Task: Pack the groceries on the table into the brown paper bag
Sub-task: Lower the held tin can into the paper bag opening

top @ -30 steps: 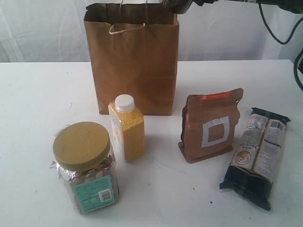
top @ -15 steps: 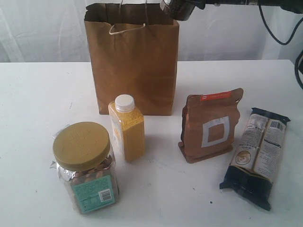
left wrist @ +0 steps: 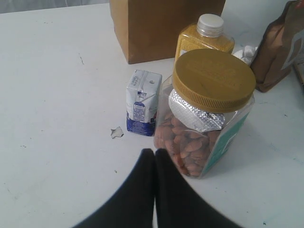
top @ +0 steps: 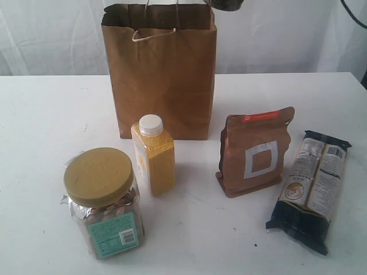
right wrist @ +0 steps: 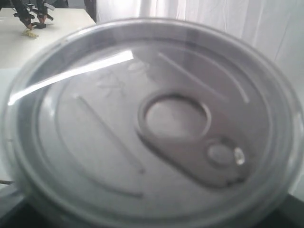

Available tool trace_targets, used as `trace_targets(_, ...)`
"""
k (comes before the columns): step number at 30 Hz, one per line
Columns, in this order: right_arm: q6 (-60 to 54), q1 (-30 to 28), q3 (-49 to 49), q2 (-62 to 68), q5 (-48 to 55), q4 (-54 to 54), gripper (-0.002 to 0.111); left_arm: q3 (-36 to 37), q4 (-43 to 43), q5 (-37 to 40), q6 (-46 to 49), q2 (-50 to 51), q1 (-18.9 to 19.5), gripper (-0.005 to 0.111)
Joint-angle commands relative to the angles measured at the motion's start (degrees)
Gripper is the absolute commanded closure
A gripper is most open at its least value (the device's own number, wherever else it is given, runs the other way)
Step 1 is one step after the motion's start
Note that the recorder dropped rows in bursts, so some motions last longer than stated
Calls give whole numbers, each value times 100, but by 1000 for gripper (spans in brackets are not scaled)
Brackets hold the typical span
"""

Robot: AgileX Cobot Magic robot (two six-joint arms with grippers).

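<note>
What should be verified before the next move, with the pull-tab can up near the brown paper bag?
1. Brown paper bag upright, mouth open: ok.
2. Pull-tab can gripped off the table: ok.
3. Can lined up over the bag mouth: cannot tell; the exterior view shows only a sliver of it by the bag's right-hand corner.
4. Room inside the bag: cannot tell; interior hidden.
5. Left end effector shut, empty, away from the bag: ok.
6. Yellow-lidded jar, bottle, pouch standing steady: ok.
</note>
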Motion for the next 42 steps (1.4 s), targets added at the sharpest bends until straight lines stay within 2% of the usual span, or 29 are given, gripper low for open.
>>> trace_targets(1,-3,-81,6,-87,9,222,108,31,-97,6,-19,-1,26,107)
trace_targets(9,358,-349,6,-100,9,222,108,31,-97,6,-19,-1,26,107)
trace_targets(31,1722,-518,31,-352,9,222,108,31,-97,6,-19,-1,26,107)
trace_targets(42,1389,-518,1591,-1508,9,222,108,31,-97,6,-19,-1,26,107)
